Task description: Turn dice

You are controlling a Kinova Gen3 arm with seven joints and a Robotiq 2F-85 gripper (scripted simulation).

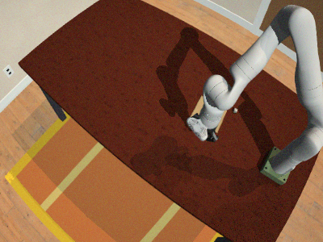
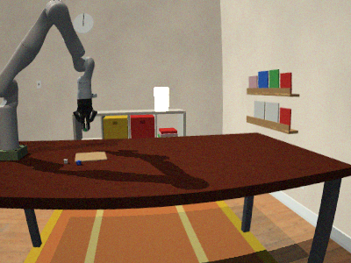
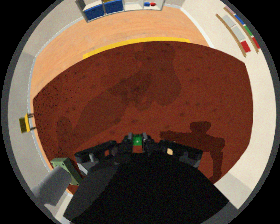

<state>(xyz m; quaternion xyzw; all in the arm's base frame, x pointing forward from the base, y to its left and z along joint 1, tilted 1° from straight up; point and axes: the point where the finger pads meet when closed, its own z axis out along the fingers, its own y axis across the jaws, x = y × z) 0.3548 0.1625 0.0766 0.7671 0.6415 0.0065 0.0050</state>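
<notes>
My gripper [image 2: 84,122] hangs high above the table, shut on a small green die [image 3: 135,140] that shows between the fingertips in the wrist view. In the overhead view the gripper [image 1: 211,137] points down and the arm covers most of the tan mat [image 1: 199,105]. The mat [image 2: 90,156] lies flat on the dark table, below and a little right of the gripper. A white die [image 2: 65,161] sits on the bare table left of the mat and also shows in the overhead view [image 1: 235,110]. A blue die [image 2: 78,162] sits at the mat's near left corner, seemingly just off it.
The arm's green base [image 1: 275,170] is bolted at the table's edge near the mat. Behind the table a low shelf holds yellow [image 2: 115,127] and red [image 2: 142,126] bins. Wall shelves with coloured boxes [image 2: 269,80] hang at the right.
</notes>
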